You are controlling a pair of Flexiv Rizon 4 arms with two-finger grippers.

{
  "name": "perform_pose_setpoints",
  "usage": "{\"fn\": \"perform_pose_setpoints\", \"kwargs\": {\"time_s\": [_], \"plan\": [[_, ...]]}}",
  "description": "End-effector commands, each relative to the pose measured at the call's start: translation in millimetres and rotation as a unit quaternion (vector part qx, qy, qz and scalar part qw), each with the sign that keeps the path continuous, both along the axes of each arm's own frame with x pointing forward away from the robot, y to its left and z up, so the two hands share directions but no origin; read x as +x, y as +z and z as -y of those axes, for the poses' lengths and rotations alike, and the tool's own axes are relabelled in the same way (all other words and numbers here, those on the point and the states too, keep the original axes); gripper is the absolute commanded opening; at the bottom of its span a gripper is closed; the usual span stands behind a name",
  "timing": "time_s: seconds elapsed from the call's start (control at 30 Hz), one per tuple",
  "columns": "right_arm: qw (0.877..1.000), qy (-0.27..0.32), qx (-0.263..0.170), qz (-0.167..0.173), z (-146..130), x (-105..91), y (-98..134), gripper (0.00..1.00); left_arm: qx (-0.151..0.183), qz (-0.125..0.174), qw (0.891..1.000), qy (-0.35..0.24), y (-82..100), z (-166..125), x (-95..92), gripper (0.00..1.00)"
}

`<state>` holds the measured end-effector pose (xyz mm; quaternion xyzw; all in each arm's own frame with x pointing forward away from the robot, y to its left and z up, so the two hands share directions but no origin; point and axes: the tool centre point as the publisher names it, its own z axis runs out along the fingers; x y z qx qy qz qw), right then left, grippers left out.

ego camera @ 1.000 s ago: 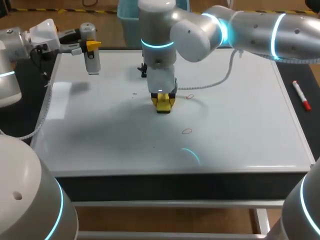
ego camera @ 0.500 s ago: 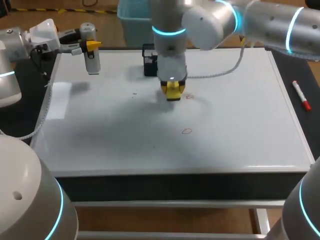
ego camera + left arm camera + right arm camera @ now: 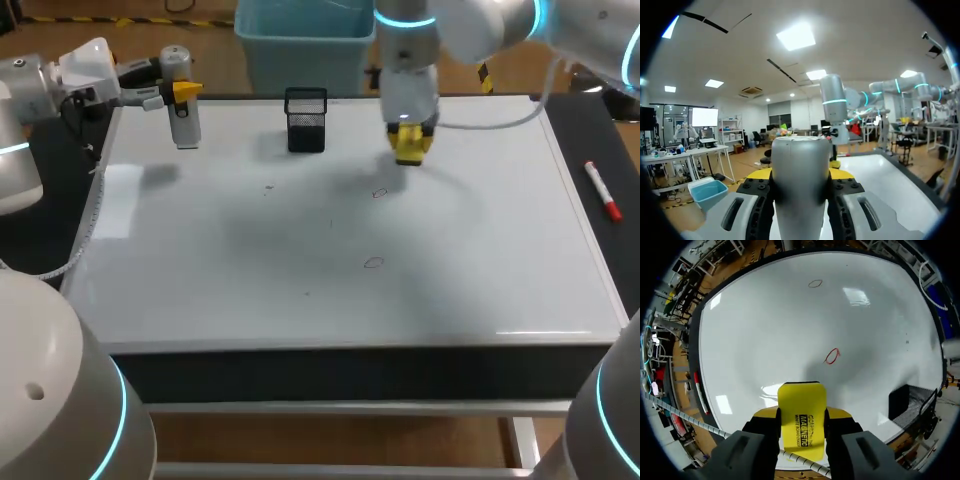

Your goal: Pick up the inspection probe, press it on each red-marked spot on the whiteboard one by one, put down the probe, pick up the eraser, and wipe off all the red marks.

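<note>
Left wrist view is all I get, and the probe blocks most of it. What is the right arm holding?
Observer: Its jaws are shut on the yellow eraser, held above the whiteboard near its far edge.
Operator: Any red on the board?
Observer: Two: a red mark just in front of the eraser, and a second red mark nearer the front edge.
Operator: Anything else standing on the board?
Observer: A black mesh holder at the far edge, between the probe and the eraser.
</note>
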<state>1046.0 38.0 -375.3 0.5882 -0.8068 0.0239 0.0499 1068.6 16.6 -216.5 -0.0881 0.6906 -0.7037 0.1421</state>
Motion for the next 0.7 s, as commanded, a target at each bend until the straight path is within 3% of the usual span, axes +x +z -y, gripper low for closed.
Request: {"fn": "perform_pose_setpoints", "kwargs": {"time_s": [0.03, 0.37, 0.7], "plan": [[1.0, -0.02, 0.007, -0.013, 43.2, 13.7, -0.6, 0.0, 0.001, -0.001, 1.0, 0.0, 1.8, 0.3, -0.3, 0.0], [0.995, -0.097, 0.02, -0.022, 122.7, 20.4, -12.8, 0.0, 0.001, -0.001, 1.0, 0.0, 1.8, 0.3, -0.3, 0.0], [0.992, -0.125, 0.014, -0.018, 164.5, 12.7, -14.4, 0.0, 0.001, -0.001, 1.0, 0.0, 1.8, 0.3, -0.3, 0.0]]}}
